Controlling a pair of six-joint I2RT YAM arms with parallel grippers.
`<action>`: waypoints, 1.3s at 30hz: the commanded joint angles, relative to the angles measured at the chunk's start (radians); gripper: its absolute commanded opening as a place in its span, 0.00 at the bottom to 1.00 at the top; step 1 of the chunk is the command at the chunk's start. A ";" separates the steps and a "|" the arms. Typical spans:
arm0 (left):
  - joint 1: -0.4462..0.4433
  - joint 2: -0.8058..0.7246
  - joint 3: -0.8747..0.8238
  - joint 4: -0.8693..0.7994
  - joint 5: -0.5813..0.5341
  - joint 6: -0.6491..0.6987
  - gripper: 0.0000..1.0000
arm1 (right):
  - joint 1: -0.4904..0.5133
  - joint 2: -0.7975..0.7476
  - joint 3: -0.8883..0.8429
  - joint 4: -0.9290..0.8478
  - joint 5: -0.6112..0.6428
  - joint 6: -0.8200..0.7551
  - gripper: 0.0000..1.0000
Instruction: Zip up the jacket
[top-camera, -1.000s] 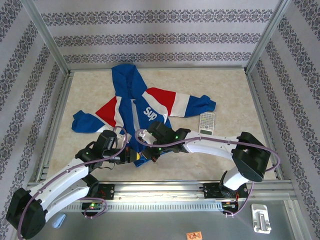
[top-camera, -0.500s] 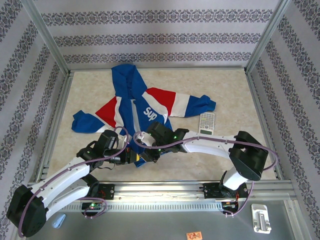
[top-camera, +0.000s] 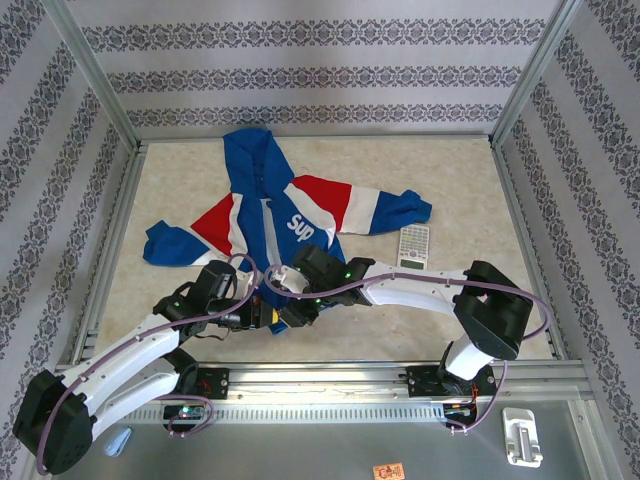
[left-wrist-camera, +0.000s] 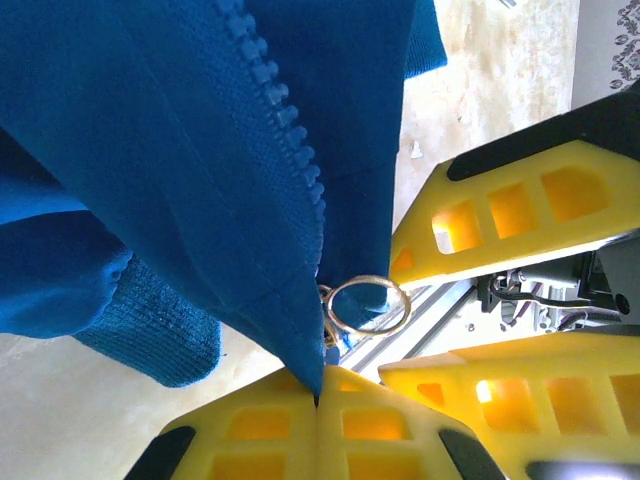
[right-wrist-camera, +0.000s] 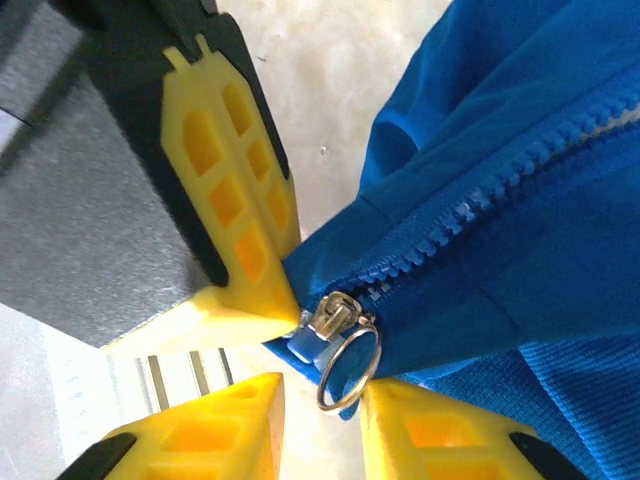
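Your right pincer (right-wrist-camera: 322, 392) has parted and edged toward the left pincer (left-wrist-camera: 318, 398). Its jaws stand narrowly apart with the pull (right-wrist-camera: 335, 320) ring between them, unheld. Left pincer is clamped on the hem of the jacket (top-camera: 285, 215), which lies spread on the counter (top-camera: 450, 180). Close off-centre and I'd judge the ring slips, or fabric gets nipped and jams the zipper.

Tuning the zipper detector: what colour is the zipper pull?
The zipper pull is silver metal, on the blue jacket; clearest in the right wrist view.
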 joint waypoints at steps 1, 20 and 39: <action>0.004 -0.014 0.022 -0.024 0.014 0.023 0.00 | 0.011 0.027 0.031 0.027 -0.050 0.004 0.27; 0.003 -0.018 0.024 -0.040 0.007 0.032 0.00 | -0.040 0.018 -0.023 0.119 -0.027 0.120 0.00; 0.000 -0.001 0.019 -0.016 0.051 0.014 0.00 | -0.048 -0.080 -0.071 0.149 0.241 0.137 0.00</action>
